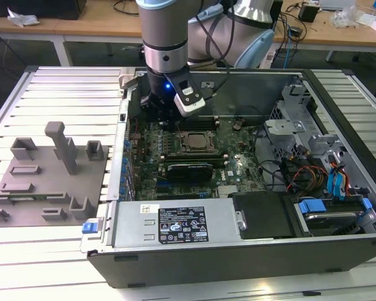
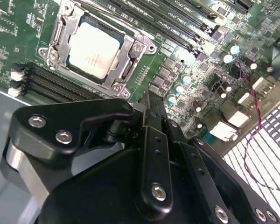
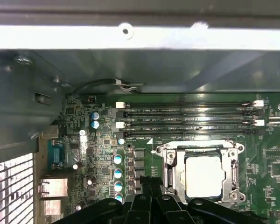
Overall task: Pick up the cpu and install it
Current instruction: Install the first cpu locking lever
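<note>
The end effector hangs inside the open computer case, low over the motherboard, just off the corner of the socket frame. In both wrist views its fingers look pressed together with nothing between them.

In the exterior view, room is tight. The case's back wall stands near behind the arm, and another case wall rises close on the exterior view's left of the arm. The memory slots run between that back wall and the socket. Blue-topped capacitors stand beside the fingertips in the first wrist view. On the near side of the case, a grey box with a label stands taller than the board. Above the socket the space is open. Outside the case, the slatted surface carries a grey fixture plate on the exterior view's left, well apart from the arm.

The cpu lies flat in the socket, the metal frame surrounding it on all four sides. It is square, with a pale silvery top and a thin darker rim, and looks level with its edges parallel to the frame. The end effector does not touch it.
</note>
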Motion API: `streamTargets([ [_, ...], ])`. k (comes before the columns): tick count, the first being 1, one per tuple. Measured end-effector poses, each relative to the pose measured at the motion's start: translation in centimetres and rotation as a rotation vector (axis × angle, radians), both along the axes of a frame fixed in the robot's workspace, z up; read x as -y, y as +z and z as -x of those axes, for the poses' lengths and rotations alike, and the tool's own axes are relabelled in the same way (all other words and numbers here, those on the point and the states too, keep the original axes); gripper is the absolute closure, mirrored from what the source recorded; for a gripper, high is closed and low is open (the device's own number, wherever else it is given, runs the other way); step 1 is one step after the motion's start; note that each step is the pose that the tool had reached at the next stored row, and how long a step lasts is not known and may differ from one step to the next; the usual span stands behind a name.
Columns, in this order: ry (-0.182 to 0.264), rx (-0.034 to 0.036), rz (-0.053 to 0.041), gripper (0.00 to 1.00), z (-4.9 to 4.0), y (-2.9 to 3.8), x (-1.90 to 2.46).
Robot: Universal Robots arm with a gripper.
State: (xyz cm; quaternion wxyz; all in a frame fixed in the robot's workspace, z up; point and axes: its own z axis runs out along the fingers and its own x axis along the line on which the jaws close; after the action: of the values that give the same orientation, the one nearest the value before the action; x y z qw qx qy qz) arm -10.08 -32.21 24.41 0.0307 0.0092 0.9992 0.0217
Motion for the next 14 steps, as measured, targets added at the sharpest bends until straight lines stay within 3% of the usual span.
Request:
streamTargets([
  [5,-0.001,0.0004,0.0001,0.89,0.0,1.0,0.0],
  [8,-0.001,0.0027,-0.0017,0.89,0.28,1.06,0.0],
  [10,-0.001,0.0043,-0.0089,0.89,0.56,1.05,0.0],
  [11,-0.001,0.0054,-0.0285,0.89,0.74,1.05,0.0],
  [13,-0.001,0.006,-0.0546,0.89,0.85,1.05,0.0],
  [14,-0.001,0.0062,-0.0724,0.89,0.95,1.04,0.0],
])
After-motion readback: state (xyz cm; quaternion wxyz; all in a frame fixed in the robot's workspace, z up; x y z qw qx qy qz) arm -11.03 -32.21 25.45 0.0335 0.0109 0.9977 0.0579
